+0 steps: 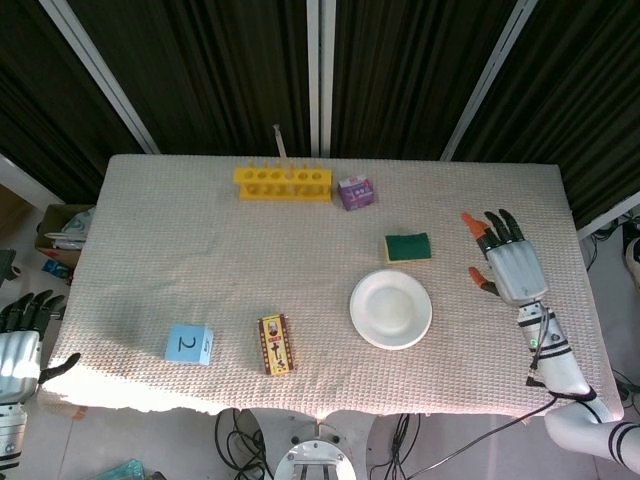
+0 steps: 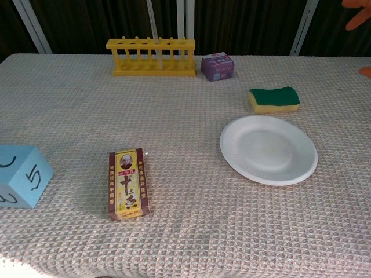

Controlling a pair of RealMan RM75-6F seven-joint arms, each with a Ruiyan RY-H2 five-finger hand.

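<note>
While the right hand [image 1: 512,268] hovers over the desk [image 1: 150,230] with its fingers [image 1: 470,222] spread apart and nothing in them, the green-and-yellow sponge [image 1: 408,247] lies flat on the cloth, well apart from that hand. Taking the white paper plate [image 1: 391,309] as the landmark, the sponge sits just beyond the plate's far edge, green side up, near it but not touching. The right hand is off to the plate's right, past the sponge, palm down with orange fingertips showing; in the chest view only those fingertips show, at the right edge of the frame.

Farther behind the plate stands a small purple box [image 1: 355,192], and to the left of that box a yellow test-tube rack [image 1: 283,183] along the far side of the desk. To the plate's left, toward the near edge, lies a red-and-yellow card box [image 1: 273,343], flat with its printed face up. Farther left of the plate is a light blue cube [image 1: 189,344] marked with the numeral 2 on top.

The left hand [image 1: 20,340] hangs beyond the desk's left edge, far from the plate, fingers loosely apart and holding nothing.
</note>
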